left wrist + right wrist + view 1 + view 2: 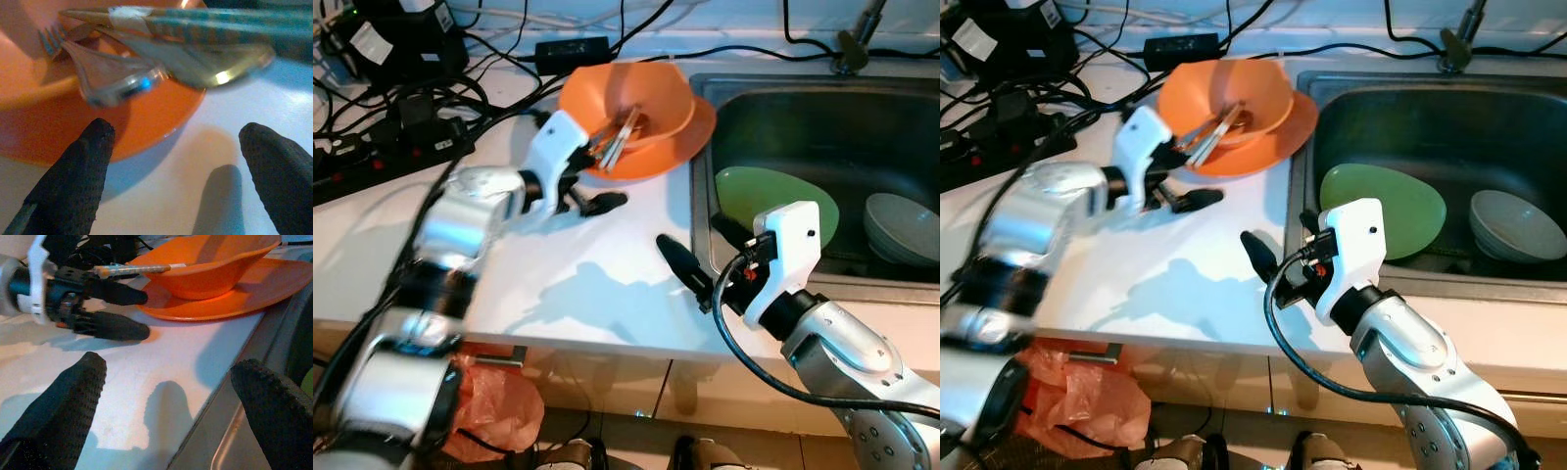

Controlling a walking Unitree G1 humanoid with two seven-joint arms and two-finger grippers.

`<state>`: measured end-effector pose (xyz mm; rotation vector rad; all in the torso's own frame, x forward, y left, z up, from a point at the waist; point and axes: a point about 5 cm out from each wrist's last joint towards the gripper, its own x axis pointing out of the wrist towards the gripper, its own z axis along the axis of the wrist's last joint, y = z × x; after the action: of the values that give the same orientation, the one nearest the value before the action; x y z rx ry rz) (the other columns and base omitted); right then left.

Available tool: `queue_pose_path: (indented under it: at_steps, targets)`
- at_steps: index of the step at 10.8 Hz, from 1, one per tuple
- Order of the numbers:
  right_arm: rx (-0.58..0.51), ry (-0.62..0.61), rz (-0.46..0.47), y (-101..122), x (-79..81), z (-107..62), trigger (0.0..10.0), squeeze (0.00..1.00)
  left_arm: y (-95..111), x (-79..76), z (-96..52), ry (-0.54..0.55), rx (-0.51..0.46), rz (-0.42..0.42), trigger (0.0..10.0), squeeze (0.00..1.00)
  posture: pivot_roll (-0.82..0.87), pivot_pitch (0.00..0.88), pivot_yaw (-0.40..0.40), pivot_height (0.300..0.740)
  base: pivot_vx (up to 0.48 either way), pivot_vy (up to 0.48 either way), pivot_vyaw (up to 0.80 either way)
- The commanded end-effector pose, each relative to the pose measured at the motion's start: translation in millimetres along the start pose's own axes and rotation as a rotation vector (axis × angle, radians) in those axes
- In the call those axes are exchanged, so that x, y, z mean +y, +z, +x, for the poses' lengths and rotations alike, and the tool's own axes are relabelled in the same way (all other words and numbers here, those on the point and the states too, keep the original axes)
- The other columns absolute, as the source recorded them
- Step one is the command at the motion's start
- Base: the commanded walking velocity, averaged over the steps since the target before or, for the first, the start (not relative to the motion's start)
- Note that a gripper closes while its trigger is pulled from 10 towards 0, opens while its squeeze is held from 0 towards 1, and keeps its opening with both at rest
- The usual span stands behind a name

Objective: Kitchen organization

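My left gripper (120,311) hangs spread and empty at the near rim of the orange plate (690,137), at 11 o'clock on the white counter (597,284). An orange bowl (1224,93) sits on that plate, with cutlery (146,73) and chopsticks (132,269) jutting over its rim. My right gripper (705,257) is also spread, straddling the counter's edge beside the sink (783,108). A green plate (1386,206) and grey bowl (1518,225) lie in the basin at 2 o'clock. Bare counter separates my grippers.
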<state>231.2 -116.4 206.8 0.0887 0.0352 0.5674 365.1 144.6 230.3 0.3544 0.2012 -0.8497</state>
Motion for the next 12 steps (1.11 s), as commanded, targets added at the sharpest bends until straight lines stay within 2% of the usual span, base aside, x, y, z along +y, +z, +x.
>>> queue_pose_path:
  at_steps: [1,3,4,6,7,8,9,12]
  targets:
    - [-0.005,0.015,-0.003,0,0.6,2.6,10.0,0.00,-9,-4.0,-4.6,-0.035,0.042,-0.019,10.0,0.00,-0.03,0.136,0.068,0.740,0.000,0.000,0.00]
    - [-0.009,0.020,-0.003,0,0.0,5.9,10.0,0.00,0,-12.0,-13.7,-0.095,0.015,-0.003,10.0,0.00,-0.02,0.127,0.070,0.740,0.000,0.000,0.00]
    - [-0.015,0.023,-0.005,1,0.4,8.1,10.0,0.00,4,-22.3,-21.9,-0.174,0.011,0.026,10.0,0.00,-0.02,0.123,0.072,0.740,0.000,0.000,0.00]
    - [-0.020,0.021,-0.006,0,-0.7,9.7,10.0,0.00,7,-33.3,-28.6,-0.259,0.012,0.051,10.0,0.00,-0.01,0.118,0.073,0.740,0.000,0.000,0.00]
    - [-0.024,0.022,-0.007,1,-1.5,11.5,10.0,0.00,12,-28.8,-25.7,-0.202,-0.022,0.085,10.0,0.00,-0.01,0.109,0.074,0.740,0.000,0.000,0.00]
    - [-0.028,0.023,-0.009,1,-1.2,12.2,10.0,0.00,19,-21.2,-22.3,-0.144,-0.075,0.055,10.0,0.00,-0.01,0.109,0.074,0.740,0.000,0.000,0.00]
    - [-0.030,0.023,-0.011,1,-1.3,12.6,10.0,0.00,21,-18.4,-17.9,-0.120,-0.089,0.046,10.0,0.00,-0.02,0.107,0.075,0.740,0.000,0.000,0.00]
    - [-0.032,0.003,-0.016,1,-1.1,8.2,10.0,0.00,11,-16.3,8.3,-0.101,-0.091,0.030,10.0,0.00,-0.06,0.113,0.087,0.740,0.000,0.000,0.00]
